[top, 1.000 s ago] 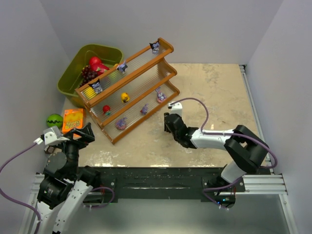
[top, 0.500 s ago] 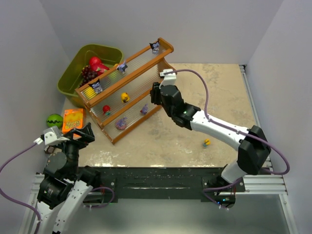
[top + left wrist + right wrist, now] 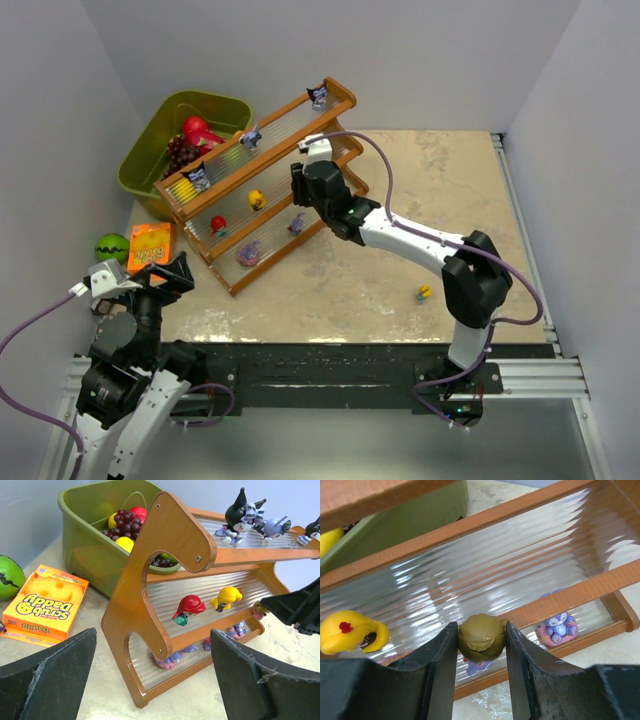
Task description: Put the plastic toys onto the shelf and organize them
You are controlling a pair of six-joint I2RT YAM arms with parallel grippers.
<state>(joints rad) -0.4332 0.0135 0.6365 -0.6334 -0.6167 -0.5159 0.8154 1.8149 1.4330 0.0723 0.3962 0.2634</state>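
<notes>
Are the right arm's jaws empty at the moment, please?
No, an olive round toy is pinched between them, close to the shelf.

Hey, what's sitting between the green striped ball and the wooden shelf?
An orange Scrub Daddy box lies flat between the ball and the shelf, by its end panel. The left wrist view shows it best.

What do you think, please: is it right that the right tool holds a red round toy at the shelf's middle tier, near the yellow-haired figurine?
Not quite: it is olive, not red. The right wrist view shows the right tool holding an olive round toy at the shelf's middle tier, near the yellow-haired figurine.
</notes>
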